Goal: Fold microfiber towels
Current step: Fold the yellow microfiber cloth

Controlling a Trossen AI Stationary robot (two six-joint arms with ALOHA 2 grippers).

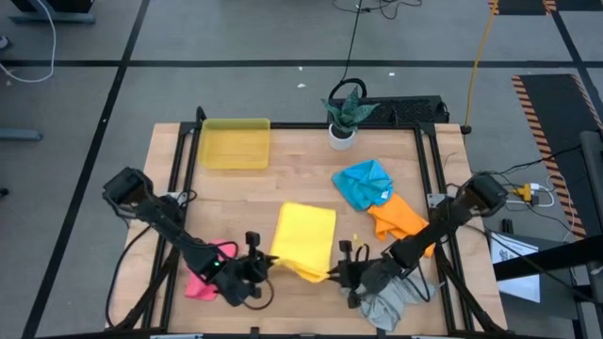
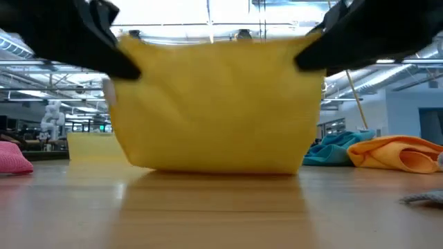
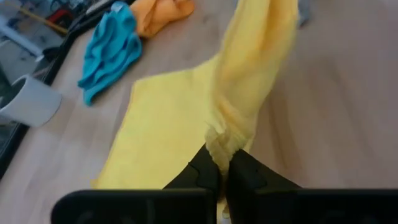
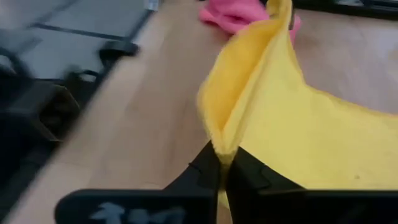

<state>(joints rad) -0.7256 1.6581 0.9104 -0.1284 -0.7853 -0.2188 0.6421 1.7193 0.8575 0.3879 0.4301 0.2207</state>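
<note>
1. High view: the yellow towel (image 1: 306, 237) lies near the middle of the table (image 1: 283, 188), its near edge raised between both arms. The left gripper (image 1: 267, 267) pinches 1 near corner and the right gripper (image 1: 337, 274) pinches the other. The pink towel (image 1: 201, 281) sits under the left arm, the grey towel (image 1: 391, 303) under the right; the blue towel (image 1: 364, 183) and orange towel (image 1: 399, 217) touch each other to the right.
2. Low view: the yellow towel (image 2: 218, 104) hangs as a taut sheet, its lower fold resting on the wood.
3. Left wrist view: the left gripper (image 3: 222, 173) is pressed together on a bunched yellow corner.
4. Right wrist view: the right gripper (image 4: 223, 163) is clamped on a doubled yellow edge.
5. Judgement: the step in hand looks like laying the towel down and letting go of its near edge. Both corners should travel level and at equal pace, keeping light tension, so the towel lies flat.
</note>
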